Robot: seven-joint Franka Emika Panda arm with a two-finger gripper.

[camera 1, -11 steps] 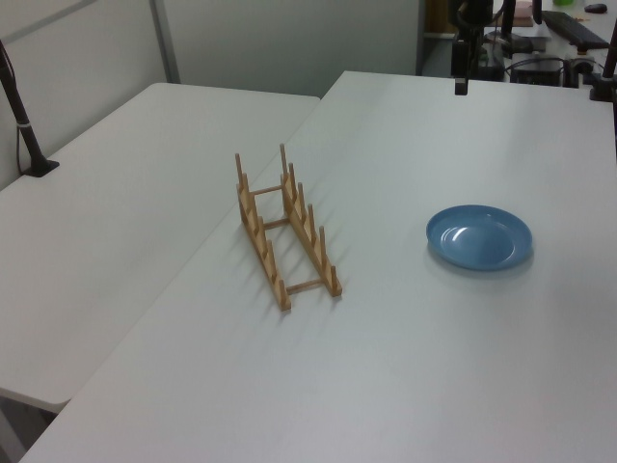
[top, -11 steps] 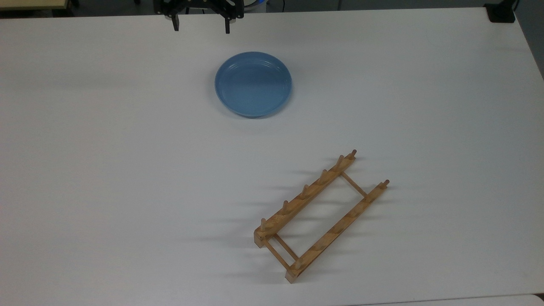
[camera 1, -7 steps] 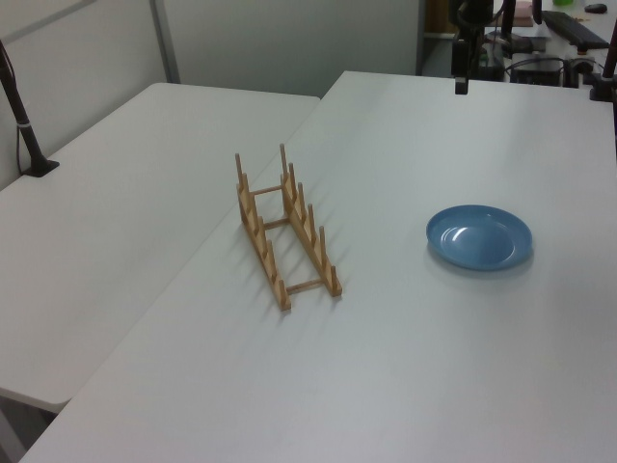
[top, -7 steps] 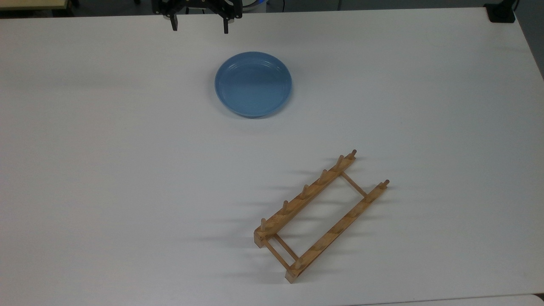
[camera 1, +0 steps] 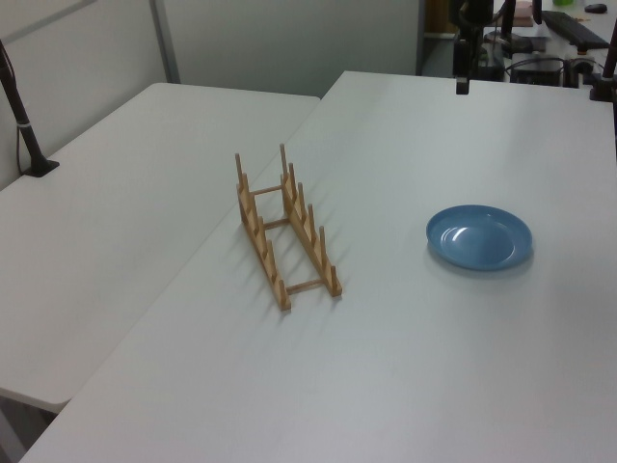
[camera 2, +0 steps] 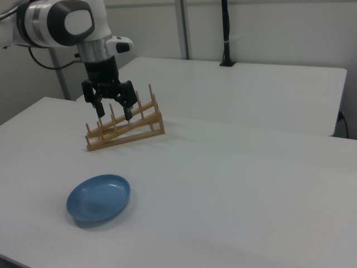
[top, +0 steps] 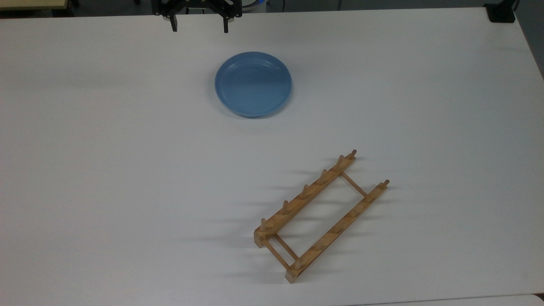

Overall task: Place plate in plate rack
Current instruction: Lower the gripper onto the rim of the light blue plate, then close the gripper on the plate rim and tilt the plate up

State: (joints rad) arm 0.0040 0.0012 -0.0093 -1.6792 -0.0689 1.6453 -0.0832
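Tabletop [top: 106, 148]: plate [top: 253, 83] below spread claw [top: 199, 29].

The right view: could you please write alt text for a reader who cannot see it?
A robot arm holds its open hand in the air above a white table, at the right view's upper left. A light-blue plate lies flat on the table at the lower left, and a small wooden plate rack stands empty behind the hand.

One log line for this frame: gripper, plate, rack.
gripper: open, empty, above table | plate: flat on table | plate rack: empty, apart from plate
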